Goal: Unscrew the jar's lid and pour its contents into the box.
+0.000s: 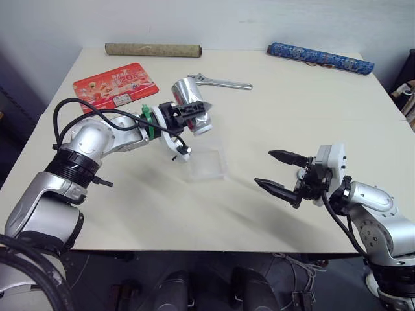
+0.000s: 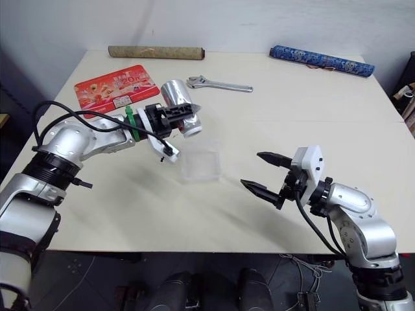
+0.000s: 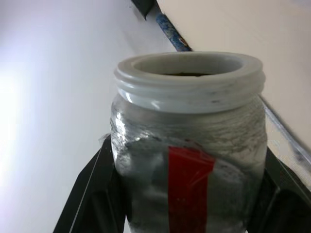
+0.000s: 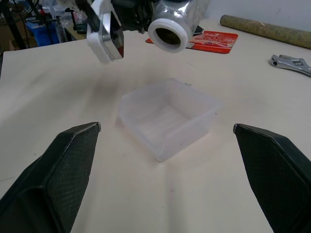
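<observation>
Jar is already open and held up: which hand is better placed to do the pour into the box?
Left. The left hand grips the jar, lid off, on its side with its mouth facing sideways, the box just below. The right hand is open, holds nothing and stands off to the side of the box.

The box [image 1: 206,162] sits near the middle of the table [image 1: 311,116], with bare tabletop on its near, left and right sides. Above its far-left edge hangs the jar [image 1: 192,105], on its side and clamped in the left gripper [image 1: 185,111], blocking the way in from above on that side. The right gripper [image 1: 280,173], fingers spread wide, hovers to the right, apart from the box. A wrench [image 1: 219,81], a red mat [image 1: 115,85] and two rolls [image 1: 153,50] [image 1: 320,57] occupy the far side.
</observation>
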`<state>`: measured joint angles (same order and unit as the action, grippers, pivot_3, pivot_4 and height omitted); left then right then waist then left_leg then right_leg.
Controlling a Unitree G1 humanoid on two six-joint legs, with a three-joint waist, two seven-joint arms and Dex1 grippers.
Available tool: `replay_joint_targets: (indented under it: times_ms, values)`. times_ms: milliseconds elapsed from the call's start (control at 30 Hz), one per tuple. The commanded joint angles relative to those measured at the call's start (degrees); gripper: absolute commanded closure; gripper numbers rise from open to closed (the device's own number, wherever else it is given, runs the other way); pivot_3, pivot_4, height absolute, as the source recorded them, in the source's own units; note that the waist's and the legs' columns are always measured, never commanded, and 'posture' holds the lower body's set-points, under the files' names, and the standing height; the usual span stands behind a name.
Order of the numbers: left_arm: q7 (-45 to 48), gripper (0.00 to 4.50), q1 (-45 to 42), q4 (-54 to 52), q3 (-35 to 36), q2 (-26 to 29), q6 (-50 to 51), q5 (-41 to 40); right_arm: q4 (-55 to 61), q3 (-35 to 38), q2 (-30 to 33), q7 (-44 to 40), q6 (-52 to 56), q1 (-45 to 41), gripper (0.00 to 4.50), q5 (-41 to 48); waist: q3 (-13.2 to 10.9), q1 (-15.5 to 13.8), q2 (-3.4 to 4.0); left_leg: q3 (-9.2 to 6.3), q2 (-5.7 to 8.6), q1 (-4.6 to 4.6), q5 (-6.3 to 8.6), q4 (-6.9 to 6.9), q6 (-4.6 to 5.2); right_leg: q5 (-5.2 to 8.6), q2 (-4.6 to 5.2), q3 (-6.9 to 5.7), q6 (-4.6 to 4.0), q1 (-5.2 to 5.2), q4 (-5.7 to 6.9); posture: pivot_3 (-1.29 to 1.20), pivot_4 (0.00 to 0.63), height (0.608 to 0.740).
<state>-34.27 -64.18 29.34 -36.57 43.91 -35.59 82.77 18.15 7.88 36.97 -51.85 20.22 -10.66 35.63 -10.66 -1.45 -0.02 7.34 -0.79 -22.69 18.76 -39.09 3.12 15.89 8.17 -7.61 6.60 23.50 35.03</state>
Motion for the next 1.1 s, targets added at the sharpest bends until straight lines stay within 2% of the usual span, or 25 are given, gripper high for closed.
replay_joint_targets:
  times_ms: [33,200,333,500,567,600,700,733,767,800,833,900,933,1067,1100]
  values:
    - [-9.48,2.11,-2.29,0.46,-3.95,0.85,6.16,7.97,2.85,0.39,-0.58,0.62,0.16,-0.29,0.01,0.89,0.0,0.0,0.0,0.0,0.0,-0.04,-0.01,0.0,0.01,-0.01,0.01,0.0,0.01,0.04,0.0,0.0,0.15,0.74]
    - [-14.22,2.11,-3.39,1.33,-6.88,0.28,12.04,12.27,3.16,-0.17,-1.6,1.46,0.69,-0.33,0.01,1.05,0.0,0.01,-0.01,0.0,0.01,-0.13,-0.03,-0.03,0.03,-0.01,0.02,-0.03,0.02,0.11,0.0,0.0,0.15,0.74]
    - [-14.3,2.11,-4.48,1.65,-8.23,0.52,12.81,13.2,3.22,-0.44,-2.06,1.62,0.82,-0.23,0.01,0.83,0.0,-0.04,-0.02,0.0,0.02,-0.16,-0.05,-0.06,0.05,-0.03,0.05,-0.06,0.05,0.12,0.01,0.0,0.15,0.74]
    - [-13.29,2.11,-4.39,1.14,-7.11,2.44,6.91,7.57,3.2,-0.33,-2.46,1.65,0.98,-0.02,0.01,0.99,0.0,0.03,-0.03,0.0,0.06,-0.16,-0.07,-0.07,0.07,-0.04,0.13,-0.08,0.08,0.12,0.03,0.0,0.15,0.74]
    - [-6.42,2.11,-3.28,4.57,-2.91,1.63,-0.46,-4.62,2.98,-0.26,-2.69,1.45,0.64,0.07,0.01,0.98,-0.01,0.07,-0.04,-0.01,0.06,-0.16,-0.08,-0.09,0.07,-0.04,0.15,-0.09,0.08,0.12,0.04,0.0,0.15,0.74]
    - [-1.0,2.11,-2.44,7.39,0.16,0.9,-5.02,-13.95,2.84,-0.21,-2.88,1.34,0.36,0.04,0.01,1.0,-0.01,0.07,-0.04,-0.01,0.06,-0.15,-0.08,-0.1,0.06,-0.04,0.18,-0.08,0.08,0.12,0.07,0.0,0.15,0.74]
    - [13.61,2.11,0.05,12.0,6.03,-0.14,-13.55,-34.85,2.6,0.02,-3.34,0.76,-0.63,0.1,0.01,0.76,0.0,0.21,-0.04,-0.03,0.05,-0.14,-0.1,-0.17,0.06,-0.04,0.24,-0.12,0.08,0.11,0.11,0.0,0.15,0.74]
    - [26.53,2.11,3.73,9.87,10.35,-1.68,-8.78,-50.55,2.28,0.09,-3.73,-0.66,-2.51,0.15,0.01,0.54,0.0,0.24,-0.03,-0.04,0.05,-0.13,-0.1,-0.21,0.05,-0.04,0.27,-0.13,0.07,0.11,0.16,0.0,0.15,0.74]
    - [35.53,2.11,6.38,8.51,13.9,-2.7,-5.93,-62.44,2.02,0.14,-4.0,-2.34,-4.33,0.32,0.01,0.52,0.03,0.29,0.01,-0.04,0.06,-0.14,-0.1,-0.23,0.05,-0.04,0.26,-0.14,0.07,0.11,0.17,0.0,0.15,0.74]
    - [44.66,2.11,9.53,5.14,18.33,-3.87,1.67,-73.8,1.63,0.26,-4.5,-4.2,-6.41,0.49,0.01,0.77,0.02,0.43,-0.01,-0.02,0.09,-0.06,-0.1,-0.26,0.05,-0.04,0.29,-0.1,0.07,0.1,0.32,0.0,0.15,0.74]
    - [51.14,2.11,12.03,1.92,21.89,-4.54,8.78,-81.63,1.33,0.42,-4.94,-5.62,-8.14,0.71,0.01,1.0,0.02,0.63,0.0,-0.07,0.07,-0.07,-0.1,-0.36,0.05,-0.04,0.28,-0.15,0.07,0.1,0.39,0.0,0.15,0.74]
    - [56.33,2.11,16.83,-3.63,29.54,-4.77,23.28,-92.34,0.47,0.6,-6.44,-8.62,-12.23,0.92,0.01,1.55,0.0,1.14,-0.03,-0.11,0.06,-0.13,-0.1,-0.55,0.05,-0.04,0.25,-0.17,0.07,0.08,0.47,0.0,0.15,0.74]
    - [57.13,2.11,19.04,-5.58,32.2,-4.32,28.03,-94.83,0.15,0.58,-7.04,-9.47,-13.74,1.04,0.01,1.46,0.0,1.47,-0.03,-0.14,0.06,-0.16,-0.1,-0.62,0.05,-0.04,0.23,-0.2,0.07,0.05,0.47,0.0,0.15,0.74]
    - [54.55,2.11,27.97,-11.04,43.82,-3.95,40.65,-101.44,-1.34,0.52,-10.08,-11.97,-20.75,0.97,0.01,0.8,0.0,2.01,-0.03,-0.13,0.06,0.0,-0.1,-0.77,0.05,-0.06,0.2,-0.1,0.13,-0.11,0.58,0.0,0.15,0.74]
    - [53.94,2.11,30.74,-11.56,47.63,-4.17,41.09,-103.11,-1.92,0.74,-10.76,-12.27,-22.64,0.94,0.01,0.46,0.01,1.96,-0.04,-0.13,0.06,0.1,-0.1,-0.76,0.05,-0.06,0.2,-0.09,0.12,-0.2,0.61,0.0,0.15,0.74]
